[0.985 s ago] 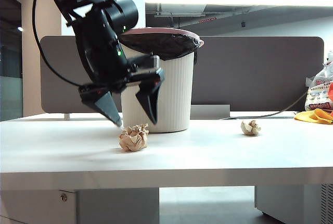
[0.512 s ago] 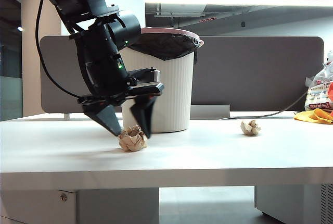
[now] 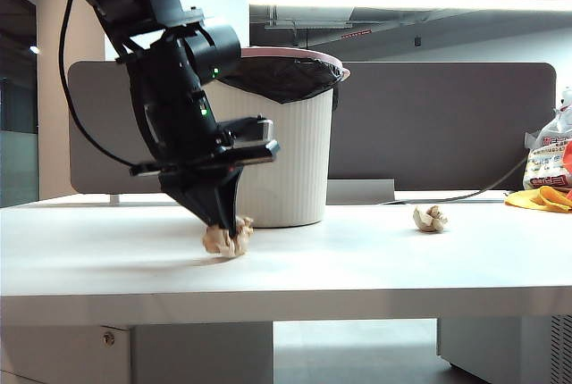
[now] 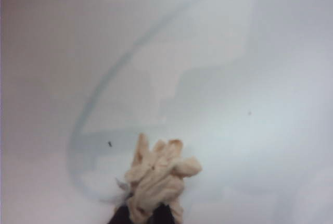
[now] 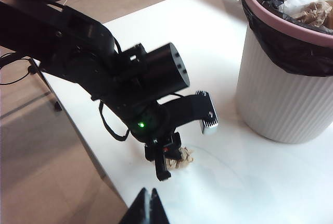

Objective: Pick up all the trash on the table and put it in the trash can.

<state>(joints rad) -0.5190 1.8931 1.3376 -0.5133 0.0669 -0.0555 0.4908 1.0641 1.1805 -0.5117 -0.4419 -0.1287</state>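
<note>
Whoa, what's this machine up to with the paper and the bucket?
It is clearing trash off the table. The left arm's tool is shut on a crumpled paper ball that sits on the tabletop just in front of the white trash can. A second paper ball lies untouched further right. The right arm's tool is shut and empty, held above the table and looking on. Some crumpled paper is already in the can.

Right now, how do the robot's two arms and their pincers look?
The left arm is matte black and blocky, with a cylindrical wrist housing, a looping black cable, green lights and a silver block. Its left pincer has tapered black fingers. Of the right pincer only black pointed tips show.
</note>
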